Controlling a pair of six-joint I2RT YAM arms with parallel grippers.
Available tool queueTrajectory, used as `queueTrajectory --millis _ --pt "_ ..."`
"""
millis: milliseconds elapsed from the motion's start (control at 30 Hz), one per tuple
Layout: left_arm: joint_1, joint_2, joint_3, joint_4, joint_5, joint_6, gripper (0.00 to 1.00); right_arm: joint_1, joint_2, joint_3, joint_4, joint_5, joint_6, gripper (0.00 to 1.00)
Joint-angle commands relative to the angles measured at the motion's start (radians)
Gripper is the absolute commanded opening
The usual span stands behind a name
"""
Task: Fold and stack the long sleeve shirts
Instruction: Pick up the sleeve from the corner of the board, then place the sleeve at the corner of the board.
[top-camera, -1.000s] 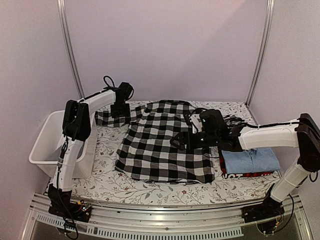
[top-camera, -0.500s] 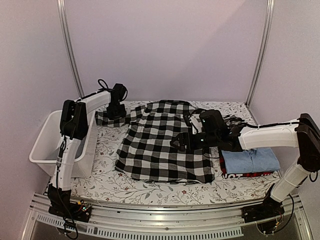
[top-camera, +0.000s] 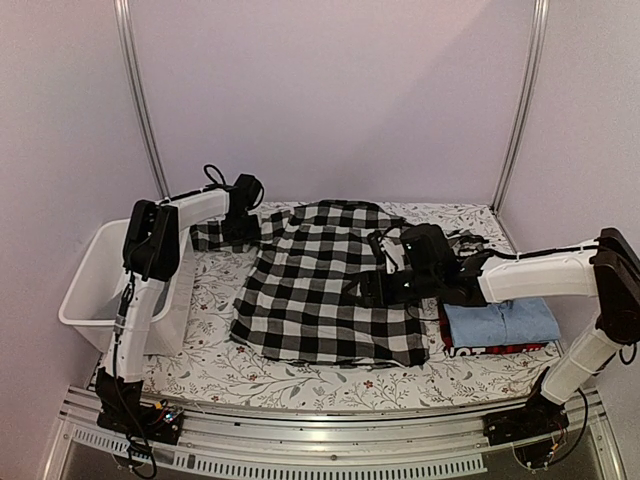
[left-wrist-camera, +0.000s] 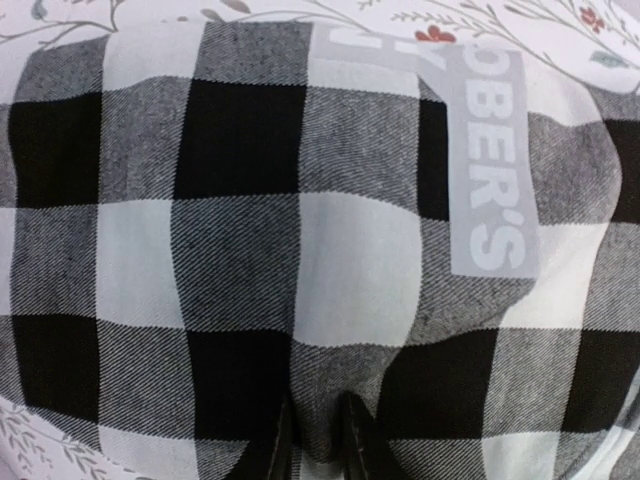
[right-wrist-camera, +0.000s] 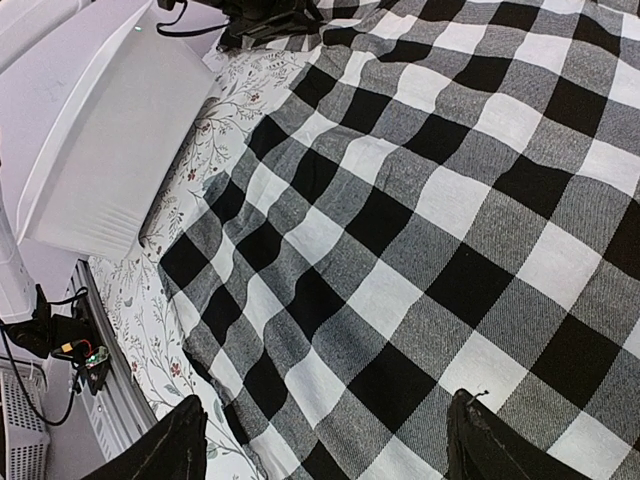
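Left pincer (left-wrist-camera: 320, 448): jaws drawn almost together, nipping a pucker of the checked sleeve (top-camera: 214, 237) near the far left corner of the floral-printed surface (top-camera: 300, 378).
Right pincer (right-wrist-camera: 335, 450): spread wide and holding nothing, poised just above the shirt's right half.
Shirt being folded: large black-and-white checked cloth shirt (top-camera: 320, 290) with a white-lettered band, spread flat mid-surface, not yet folded.
Stack: light blue collared shirt (top-camera: 500, 320), folded, atop a red-and-black one (top-camera: 488, 350) toward the near right corner.
Beside the left edge: white plastic tub (top-camera: 90, 285).
Risk: so thin a pinch may slip once the sleeve is drawn across. The right arm's reach could scuff the finished stack.
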Motion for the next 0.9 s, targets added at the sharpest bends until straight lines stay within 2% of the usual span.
queueTrajectory --millis 0,33,67,400,733,867 --pt "0.005 0.027 -0.050 -0.010 0.070 -0.004 0.06 -0.005 -0.042 -0.024 0.002 -0.006 0.006 0.80" --pt "0.005 0.022 -0.043 -0.009 0.065 0.002 0.01 -0.005 -0.043 -0.026 0.002 -0.007 0.007 0.80" --pt "0.005 0.016 -0.032 -0.008 0.060 0.010 0.00 -0.006 -0.043 -0.026 0.002 -0.008 0.007 0.80" --pt "-0.072 -0.123 0.014 0.081 -0.093 0.132 0.00 -0.005 -0.038 -0.019 0.000 -0.005 0.005 0.80" --pt "-0.263 -0.070 0.053 0.090 -0.007 0.280 0.00 -0.006 -0.030 -0.005 -0.008 0.020 0.016 0.80" --pt "-0.311 -0.047 0.056 0.073 0.030 0.313 0.15 -0.006 -0.031 0.000 -0.019 0.056 0.022 0.80"
